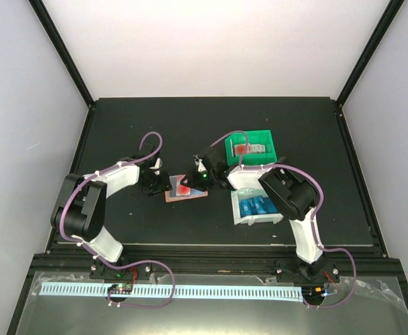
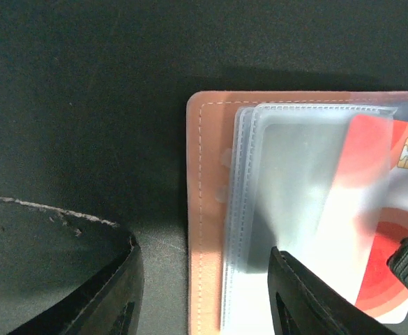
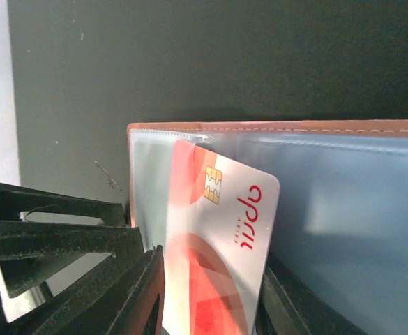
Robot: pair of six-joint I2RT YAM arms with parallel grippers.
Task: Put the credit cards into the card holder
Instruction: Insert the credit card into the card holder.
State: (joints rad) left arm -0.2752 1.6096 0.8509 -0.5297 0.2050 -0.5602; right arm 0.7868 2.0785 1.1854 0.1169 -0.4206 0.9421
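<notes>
The card holder lies open on the black table, salmon rim around clear grey pockets. A red and white credit card with a gold chip sits partly inside a pocket, one long edge showing through the plastic. My right gripper stands open, with that card lying between its fingers. My left gripper is open astride the holder's left edge, its right finger over the clear pocket. From above, the left gripper and the right gripper flank the holder.
A white bin with blue packets stands right of the holder, beside the right arm. Behind it a green bin holds another red and white card. The frame's black posts rise at the table's far corners.
</notes>
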